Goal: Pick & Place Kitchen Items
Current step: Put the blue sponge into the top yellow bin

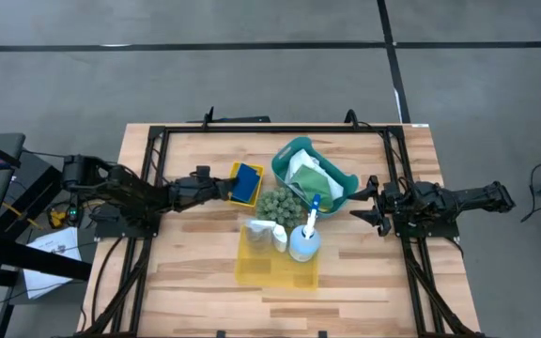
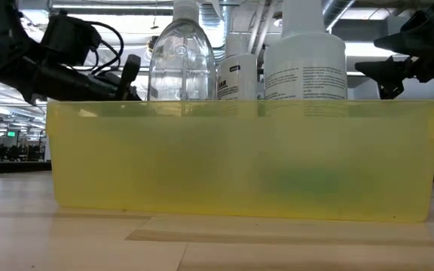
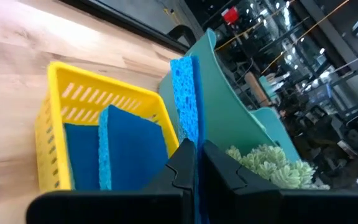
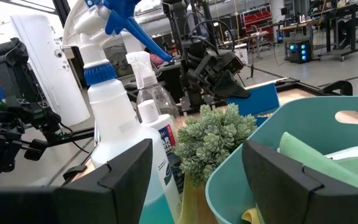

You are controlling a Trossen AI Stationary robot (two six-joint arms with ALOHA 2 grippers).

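Gripping blue sponge (image 3: 185, 99), left tool (image 3: 194, 165)

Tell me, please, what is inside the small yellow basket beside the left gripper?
The small yellow basket holds blue sponges. The left gripper pinches another sponge over it. Its floor is hidden.

Both arms are dark, near-black, built of blocky jointed segments. The left pincer (image 1: 222, 187) ends in two flat, angular black fingers (image 3: 229, 171) with stepped inner edges. Behind it, loose black cables loop along the arm. The right pincer (image 1: 369, 201) carries two broad matte black fingers (image 4: 126, 171) with bevelled, faceted tips; behind it the arm narrows to a slim dark link.
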